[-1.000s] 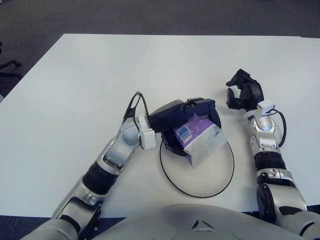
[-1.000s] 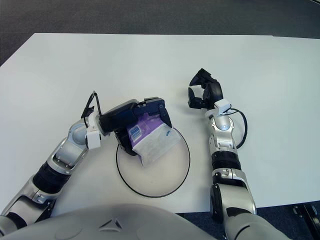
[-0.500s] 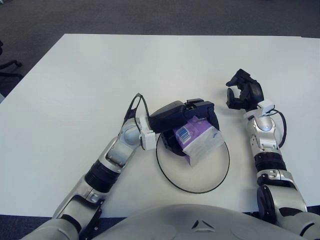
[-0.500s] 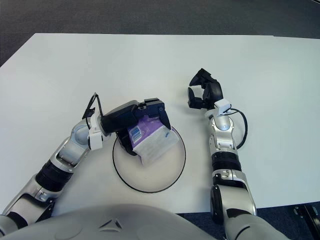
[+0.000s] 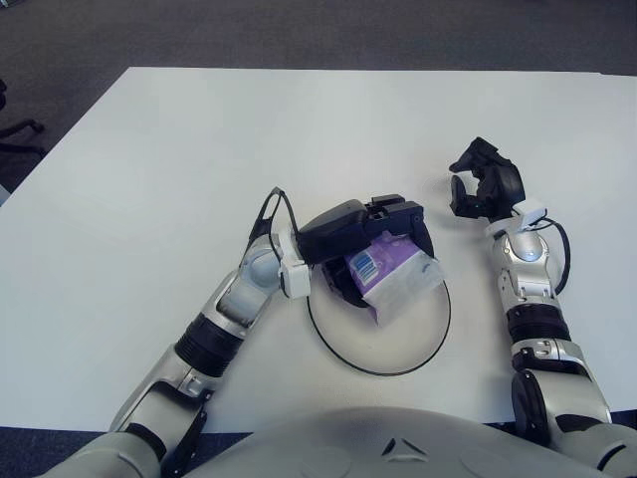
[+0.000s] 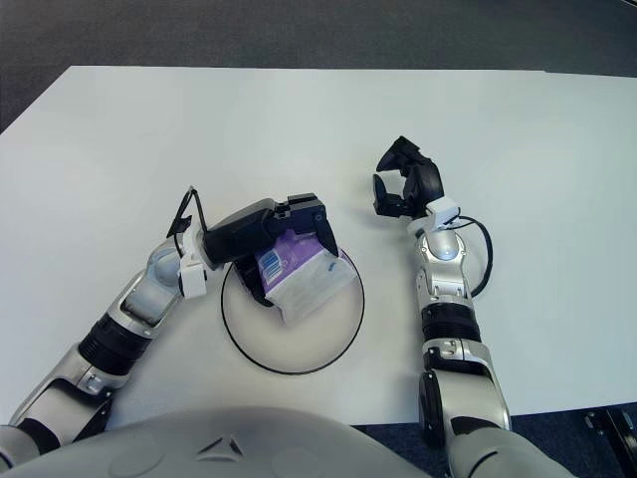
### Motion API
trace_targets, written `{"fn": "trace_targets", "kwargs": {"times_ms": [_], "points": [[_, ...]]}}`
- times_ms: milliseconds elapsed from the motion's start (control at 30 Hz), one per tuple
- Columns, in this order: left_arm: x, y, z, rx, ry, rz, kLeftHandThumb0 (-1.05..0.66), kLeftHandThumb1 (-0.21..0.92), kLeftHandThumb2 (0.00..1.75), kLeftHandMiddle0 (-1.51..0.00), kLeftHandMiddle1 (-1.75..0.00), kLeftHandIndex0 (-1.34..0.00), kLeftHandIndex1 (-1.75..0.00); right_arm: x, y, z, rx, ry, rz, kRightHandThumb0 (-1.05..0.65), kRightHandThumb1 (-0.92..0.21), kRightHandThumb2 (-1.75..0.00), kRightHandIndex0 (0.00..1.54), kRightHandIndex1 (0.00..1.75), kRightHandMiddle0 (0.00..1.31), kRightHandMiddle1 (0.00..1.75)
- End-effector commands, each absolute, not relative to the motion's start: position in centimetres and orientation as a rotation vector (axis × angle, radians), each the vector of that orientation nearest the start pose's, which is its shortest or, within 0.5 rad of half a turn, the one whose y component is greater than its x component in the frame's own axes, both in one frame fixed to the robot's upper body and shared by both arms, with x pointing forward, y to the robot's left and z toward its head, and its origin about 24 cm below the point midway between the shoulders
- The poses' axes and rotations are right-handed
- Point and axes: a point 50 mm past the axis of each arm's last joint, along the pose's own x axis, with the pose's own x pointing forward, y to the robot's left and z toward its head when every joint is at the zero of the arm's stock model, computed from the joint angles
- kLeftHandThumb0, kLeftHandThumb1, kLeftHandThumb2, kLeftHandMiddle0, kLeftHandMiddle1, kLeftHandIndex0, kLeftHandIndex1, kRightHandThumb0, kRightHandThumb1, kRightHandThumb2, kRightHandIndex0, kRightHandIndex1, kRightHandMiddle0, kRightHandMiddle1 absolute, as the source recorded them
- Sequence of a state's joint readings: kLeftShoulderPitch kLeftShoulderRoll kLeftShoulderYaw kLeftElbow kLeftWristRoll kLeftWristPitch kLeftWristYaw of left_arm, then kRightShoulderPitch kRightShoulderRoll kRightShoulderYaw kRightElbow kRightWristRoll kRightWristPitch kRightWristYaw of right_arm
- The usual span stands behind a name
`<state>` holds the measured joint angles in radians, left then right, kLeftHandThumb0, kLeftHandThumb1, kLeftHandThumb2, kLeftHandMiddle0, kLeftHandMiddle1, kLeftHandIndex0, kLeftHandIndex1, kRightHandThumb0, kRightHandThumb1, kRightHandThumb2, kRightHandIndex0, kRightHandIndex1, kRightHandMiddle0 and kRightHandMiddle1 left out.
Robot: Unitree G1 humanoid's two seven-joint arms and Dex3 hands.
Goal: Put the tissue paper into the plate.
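A purple and white tissue pack (image 5: 391, 275) lies tilted over the far part of a clear round plate with a dark rim (image 5: 398, 349) near the table's front edge. My left hand (image 5: 370, 239) is curled around the pack from the far left side, fingers over its purple end. The pack's white end sticks out toward the right, over the plate. My right hand (image 5: 480, 186) hovers over the table to the right of the plate, fingers loosely curled, holding nothing.
The white table (image 5: 199, 149) spreads wide to the left and far side. Dark floor lies beyond its far edge. A chair base (image 5: 15, 134) shows at the far left, off the table.
The plate and the pack in my left hand have shifted a little to the left and away from me. The right hand has not moved.
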<state>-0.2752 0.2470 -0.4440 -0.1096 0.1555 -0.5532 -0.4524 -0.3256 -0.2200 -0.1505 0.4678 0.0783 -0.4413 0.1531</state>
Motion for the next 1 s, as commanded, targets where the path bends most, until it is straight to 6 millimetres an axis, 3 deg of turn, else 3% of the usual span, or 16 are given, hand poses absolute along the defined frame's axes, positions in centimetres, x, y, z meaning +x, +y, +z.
{"fn": "trace_targets", "kwargs": {"times_ms": [0, 67, 333, 967], "points": [[23.5, 4.9, 12.4, 0.558, -0.703, -1.018, 0.0, 0.01, 1.65, -0.8, -1.75, -0.69, -1.67, 26.5, -20.6, 0.3, -0.06, -0.043, -0.014, -0.45, -0.43, -1.18, 1.28, 1.75, 0.53, 1.75], [23.7, 5.0, 12.4, 0.544, -0.674, -1.023, 0.0, -0.01, 1.68, -0.83, -1.75, -0.67, -1.71, 26.5, -20.6, 0.3, -0.06, -0.042, -0.015, -0.45, -0.43, -1.18, 1.28, 1.75, 0.53, 1.75], [24.6, 5.3, 12.5, 0.536, -0.621, -1.005, 0.0, 0.1, 1.56, -0.78, -1.71, -0.55, -1.74, 26.5, -20.6, 0.2, -0.059, -0.035, -0.021, -0.45, -0.41, -1.2, 1.28, 1.75, 0.54, 1.75], [26.1, 5.9, 11.6, 0.666, -0.594, -0.991, 0.0, 0.07, 1.58, -0.82, -1.67, -0.57, -1.75, 26.5, -20.6, 0.4, -0.07, -0.046, -0.017, -0.46, -0.4, -1.22, 1.3, 1.75, 0.55, 1.75]]}}
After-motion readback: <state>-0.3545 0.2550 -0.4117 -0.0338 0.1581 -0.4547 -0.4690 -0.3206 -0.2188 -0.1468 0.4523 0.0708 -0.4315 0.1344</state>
